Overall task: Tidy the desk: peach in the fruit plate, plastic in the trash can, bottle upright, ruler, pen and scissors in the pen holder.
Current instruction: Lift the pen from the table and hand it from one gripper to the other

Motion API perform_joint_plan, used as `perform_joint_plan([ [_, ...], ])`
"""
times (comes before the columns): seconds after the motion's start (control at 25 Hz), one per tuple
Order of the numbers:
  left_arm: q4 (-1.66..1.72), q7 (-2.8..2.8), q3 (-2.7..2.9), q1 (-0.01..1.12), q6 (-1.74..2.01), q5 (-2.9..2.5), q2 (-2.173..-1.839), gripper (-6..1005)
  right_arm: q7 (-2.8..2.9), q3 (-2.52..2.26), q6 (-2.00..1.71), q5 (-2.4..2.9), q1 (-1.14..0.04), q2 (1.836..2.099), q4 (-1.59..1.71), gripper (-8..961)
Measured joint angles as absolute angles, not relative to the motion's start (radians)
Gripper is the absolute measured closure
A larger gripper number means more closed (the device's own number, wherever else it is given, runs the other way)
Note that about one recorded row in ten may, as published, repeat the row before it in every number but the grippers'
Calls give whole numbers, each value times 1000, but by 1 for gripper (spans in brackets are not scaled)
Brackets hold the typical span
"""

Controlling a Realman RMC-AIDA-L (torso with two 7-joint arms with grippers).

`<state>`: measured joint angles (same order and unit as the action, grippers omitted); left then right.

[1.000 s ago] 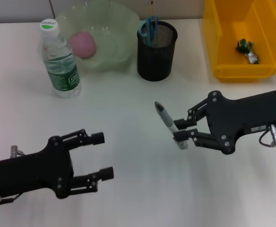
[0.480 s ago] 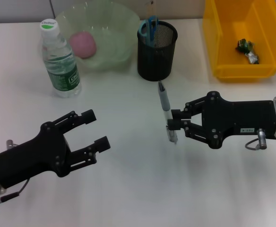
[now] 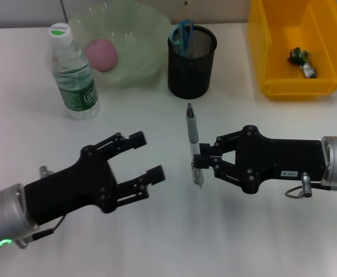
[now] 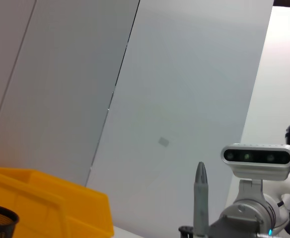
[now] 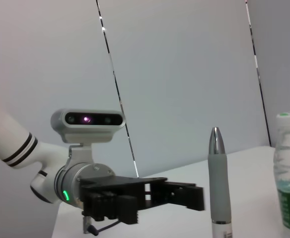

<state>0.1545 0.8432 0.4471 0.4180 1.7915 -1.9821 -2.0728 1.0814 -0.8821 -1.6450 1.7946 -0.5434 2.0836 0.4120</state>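
My right gripper (image 3: 199, 163) is shut on a grey pen (image 3: 192, 141) and holds it upright above the table's middle; the pen also shows in the right wrist view (image 5: 218, 186) and the left wrist view (image 4: 200, 198). My left gripper (image 3: 146, 156) is open and empty, just left of the pen. The black mesh pen holder (image 3: 191, 54) at the back holds blue scissors (image 3: 182, 33). A pink peach (image 3: 101, 54) lies in the pale green fruit plate (image 3: 145, 26). A water bottle (image 3: 72, 72) stands upright at the left. The plastic scrap (image 3: 302, 60) lies in the yellow trash bin (image 3: 264, 52).
The white table (image 3: 157, 242) spreads around both arms. The bin stands at the back right, the plate at the back left, with the pen holder between them. The left gripper shows in the right wrist view (image 5: 150, 196).
My right gripper has moved left with the pen and turned it upright. My left gripper has moved right and forward, closer to the pen, still open.
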Motion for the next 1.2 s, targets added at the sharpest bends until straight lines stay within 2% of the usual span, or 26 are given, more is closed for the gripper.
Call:
perform_joint_plan([
  [0.36,93,842,447,492,1702,-1987,-2077,216,1038,-884,-1634,1794,-554,2085,368,792],
  [1.2,66,843,446,534,1697,-1987,-2078,216,1032,-923,-1569,1793,-602,2088,316,768],
])
